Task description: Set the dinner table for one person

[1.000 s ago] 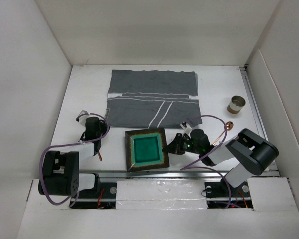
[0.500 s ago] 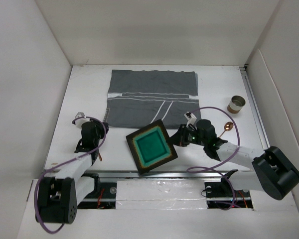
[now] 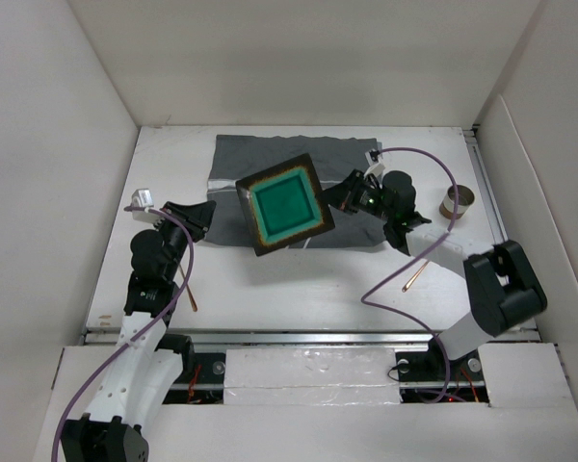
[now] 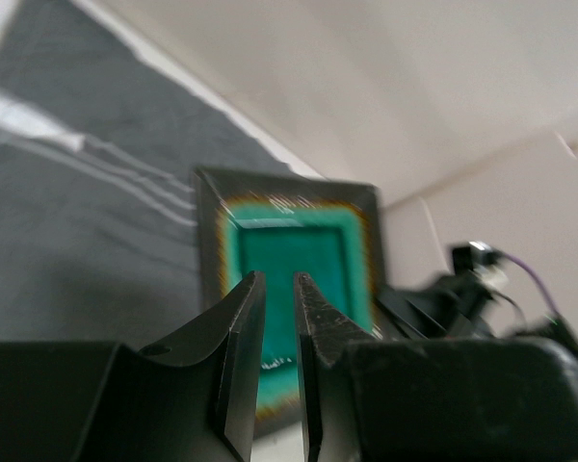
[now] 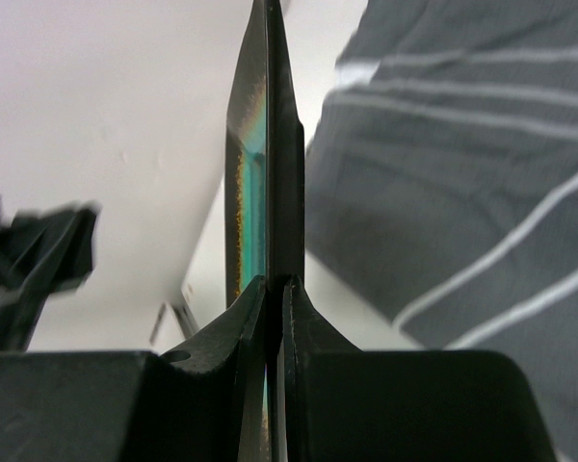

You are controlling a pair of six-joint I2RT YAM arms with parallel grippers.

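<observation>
A square plate (image 3: 284, 204) with a teal middle and dark rim hangs tilted above the grey striped cloth (image 3: 352, 231). My right gripper (image 3: 342, 197) is shut on its right rim. The right wrist view shows the plate (image 5: 260, 173) edge-on, pinched between the right gripper's (image 5: 275, 281) jaws. My left gripper (image 3: 197, 214) hovers left of the plate, above the cloth's left edge; its jaws stand slightly open and hold nothing. In the left wrist view, the plate (image 4: 299, 260) shows through the left gripper's (image 4: 277, 279) narrow gap. The white dinner table (image 3: 299, 279) lies beneath.
A small metal cup (image 3: 458, 202) stands at the right, close behind my right arm. A copper spoon (image 3: 414, 277) lies on the table beside that arm. A thin copper utensil (image 3: 190, 296) lies by my left arm. White walls enclose the table.
My right gripper has lifted the plate from the near table edge and carried it back over the cloth. My left arm has risen and reached forward, and its jaws have parted a little.
</observation>
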